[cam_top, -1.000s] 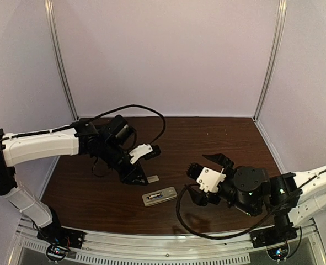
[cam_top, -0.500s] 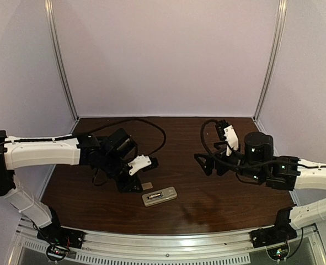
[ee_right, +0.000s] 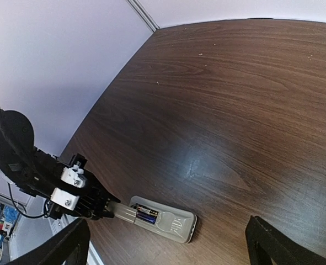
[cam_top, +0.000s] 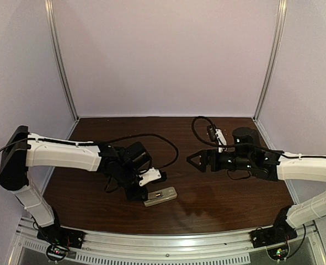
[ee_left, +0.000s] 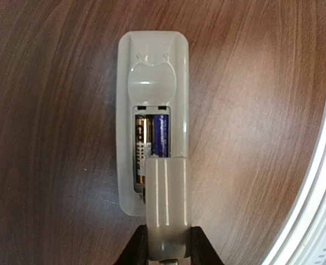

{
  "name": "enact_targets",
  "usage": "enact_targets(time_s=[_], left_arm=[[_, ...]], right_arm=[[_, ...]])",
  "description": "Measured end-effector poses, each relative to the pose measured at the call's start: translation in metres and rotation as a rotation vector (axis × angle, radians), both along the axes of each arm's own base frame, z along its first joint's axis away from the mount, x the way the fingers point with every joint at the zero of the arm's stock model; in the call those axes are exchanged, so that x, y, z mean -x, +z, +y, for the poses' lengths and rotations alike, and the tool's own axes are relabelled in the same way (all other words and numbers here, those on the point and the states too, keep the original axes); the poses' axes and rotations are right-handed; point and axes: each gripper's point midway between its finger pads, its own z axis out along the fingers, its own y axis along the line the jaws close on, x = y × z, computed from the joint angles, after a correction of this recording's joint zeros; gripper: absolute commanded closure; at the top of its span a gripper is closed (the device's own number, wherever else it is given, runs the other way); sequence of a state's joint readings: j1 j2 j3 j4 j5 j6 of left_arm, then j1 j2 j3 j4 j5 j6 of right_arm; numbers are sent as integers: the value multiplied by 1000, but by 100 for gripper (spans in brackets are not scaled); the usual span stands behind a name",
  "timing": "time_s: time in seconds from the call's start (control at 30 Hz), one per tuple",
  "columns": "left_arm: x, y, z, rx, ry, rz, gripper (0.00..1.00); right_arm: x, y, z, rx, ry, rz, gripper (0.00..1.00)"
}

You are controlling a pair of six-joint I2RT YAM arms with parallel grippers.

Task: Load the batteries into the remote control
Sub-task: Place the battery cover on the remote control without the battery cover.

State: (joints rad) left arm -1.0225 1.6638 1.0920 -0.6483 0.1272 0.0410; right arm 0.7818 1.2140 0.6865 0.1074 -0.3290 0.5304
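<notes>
We see the remote control (ee_left: 151,61) lying face down on the dark wooden table (ee_left: 47,110), near the front edge and just ahead of the left arm, its battery bay uncovered. Both cells sit side by side inside the bay, the copper-and-black battery (ee_left: 142,144) on the left of the wrist view and the blue-purple battery (ee_left: 162,135) right against it. The left gripper (ee_left: 168,249) pinches the battery cover (ee_left: 167,204) by its near end, jaws narrowed onto the pale strip. It holds the cover in line with the remote, so that the far edge overlaps the lower part of the bay. We cannot tell whether the cover touches the housing or floats just above it. The right gripper (cam_top: 198,160) hangs over the middle of the table, well apart from the remote, jaws spread wide and holding nothing. By our reading, the loading itself is done and only the closing remains. The cover has to slide forward until the cells are hidden and it seats below the rounded recess, and then the left jaws can let go. Whether the cells face the right way we cannot judge.
</notes>
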Motion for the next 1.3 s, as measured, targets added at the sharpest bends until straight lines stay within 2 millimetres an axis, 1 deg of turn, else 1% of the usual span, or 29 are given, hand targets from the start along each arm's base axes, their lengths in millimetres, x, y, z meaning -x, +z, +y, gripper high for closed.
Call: enact_targets(time_s=[0.17,0.3,0.47,0.8,1.03,1.3], left_arm=[[-5,-5,-6,-16,-13,-12,88],[-11,-2,-14,-8,-20,-24,87],[-14,2,-20,6,-27,-35,87],[-14,-12,-20,-25,-29,-14,86],[-15,-16,-21,-33,-29,-9,86],[-16,-15,-25,-29,-29,-9,85]], right_arm=[[-5,5,-4,-65,5,34,0],[-7,0,-9,-82,6,63,0],[-5,-3,-10,-91,18,81,0],[-7,-6,-9,-98,29,88,0],[-9,-5,-10,-100,26,87,0],[-9,-5,-11,-104,31,89,0]])
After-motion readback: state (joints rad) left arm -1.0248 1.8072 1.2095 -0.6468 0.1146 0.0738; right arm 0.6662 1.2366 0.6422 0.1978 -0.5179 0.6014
